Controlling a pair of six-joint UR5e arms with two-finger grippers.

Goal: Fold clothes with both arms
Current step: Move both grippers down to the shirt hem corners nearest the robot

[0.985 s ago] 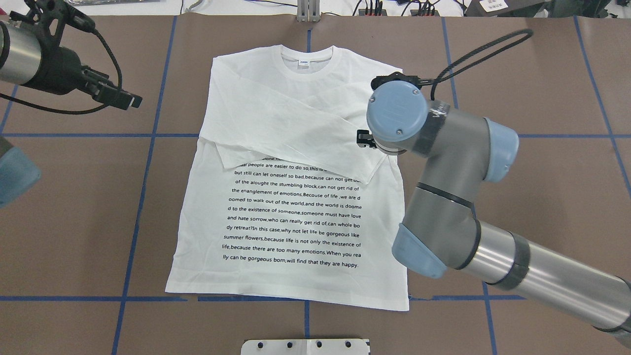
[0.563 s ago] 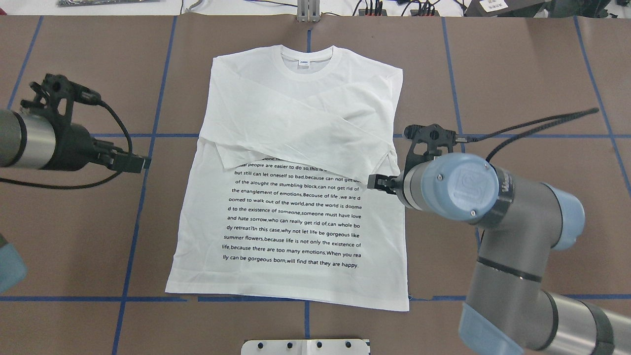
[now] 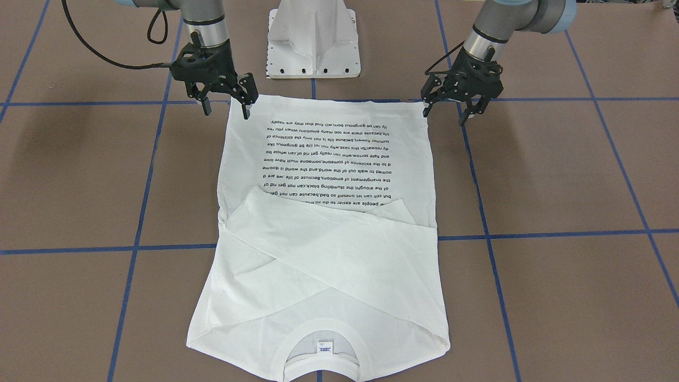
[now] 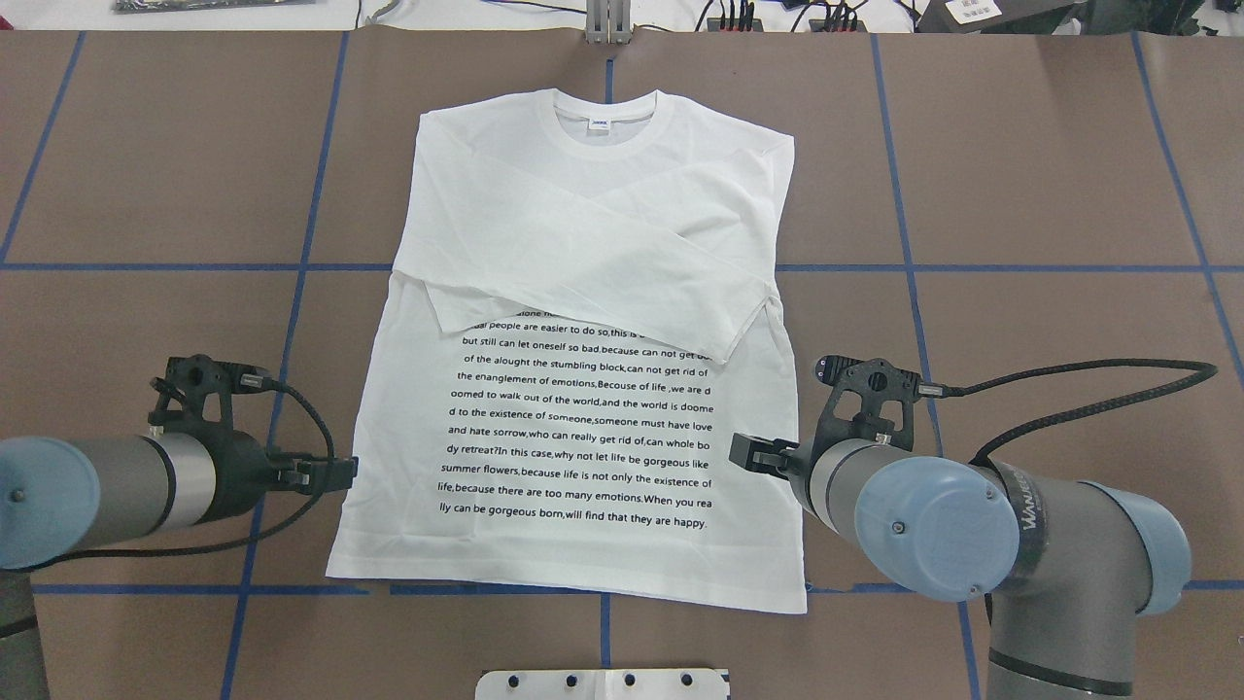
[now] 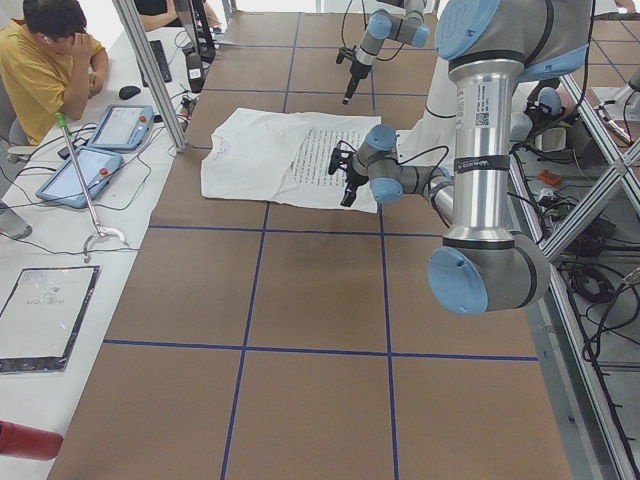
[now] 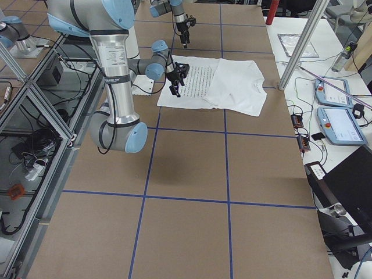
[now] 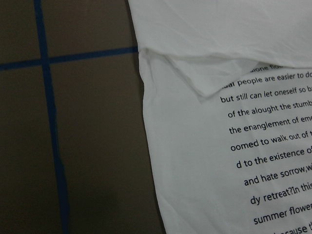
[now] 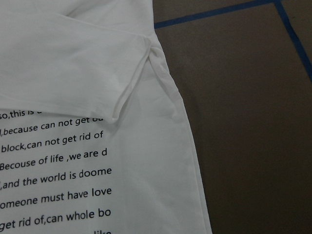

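A white long-sleeved shirt (image 4: pixel 573 408) lies flat on the brown surface (image 4: pixel 1020 175), printed side up. Both sleeves are crossed over the chest, and the hem is nearest the robot. The shirt has not shifted in the last second, but both arms have. The left fingers (image 4: pixel 340 473) have come down from beside the shoulder, and the right fingers (image 4: pixel 742 451) have come back from the sleeve cuff. Each pair now hovers at a hem corner, the cloth edge lying just inside it. Both pairs are spread wide and hold nothing. The sleeve folds look finished, so the likely next step is pinching both corners to carry the hem toward the collar.
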